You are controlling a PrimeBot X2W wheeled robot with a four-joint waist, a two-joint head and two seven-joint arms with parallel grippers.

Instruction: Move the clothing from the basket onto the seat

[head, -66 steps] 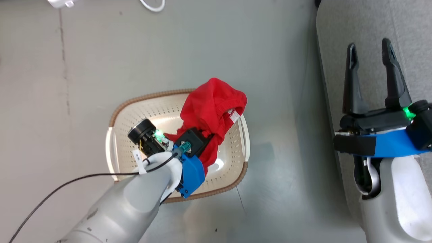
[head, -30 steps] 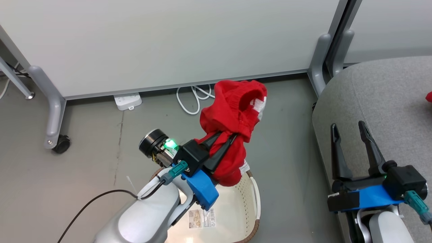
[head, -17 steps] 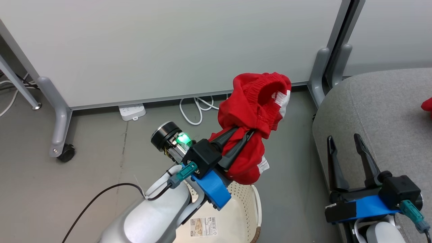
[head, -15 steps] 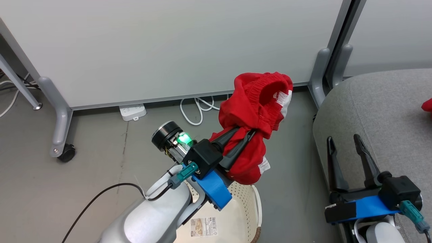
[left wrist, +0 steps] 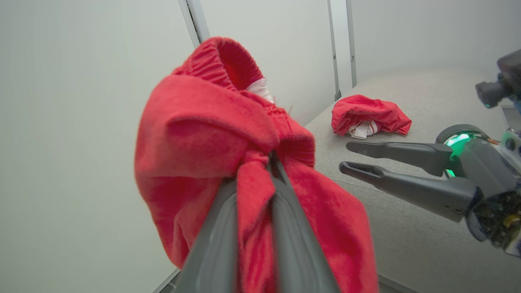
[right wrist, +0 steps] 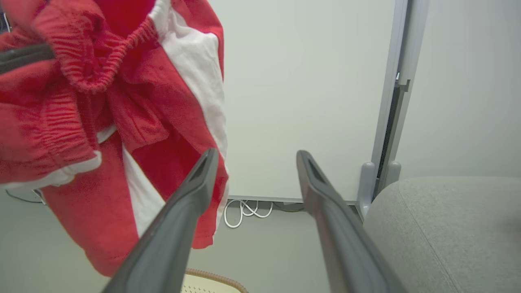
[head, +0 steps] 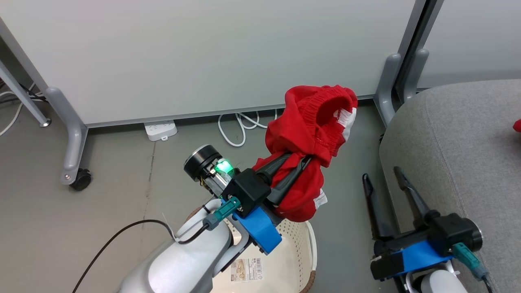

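My left gripper [head: 300, 162] is shut on a bunched red garment with white trim [head: 313, 130], holding it in the air above the far rim of the cream basket [head: 295, 260]. In the left wrist view the cloth [left wrist: 220, 134] is pinched between the two fingers [left wrist: 215, 244]. My right gripper [head: 381, 173] stands open beside the grey seat [head: 460, 134], just right of the held garment; its fingers [right wrist: 191, 195] frame nothing. A second red garment [left wrist: 368, 118] lies on the seat [left wrist: 407, 228], its edge showing at the far right [head: 517, 125].
A white partition panel [head: 203, 53] on grey wheeled feet [head: 77, 179] stands behind. A power strip [head: 160, 130] and a coiled white cable [head: 236, 130] lie on the grey floor at its base. Grey posts [head: 390, 81] stand by the seat's corner.
My left gripper lifted the red garment out of the basket and carried it right, while the camera tilted up. In the last half second my right gripper swung left, off the seat's edge.
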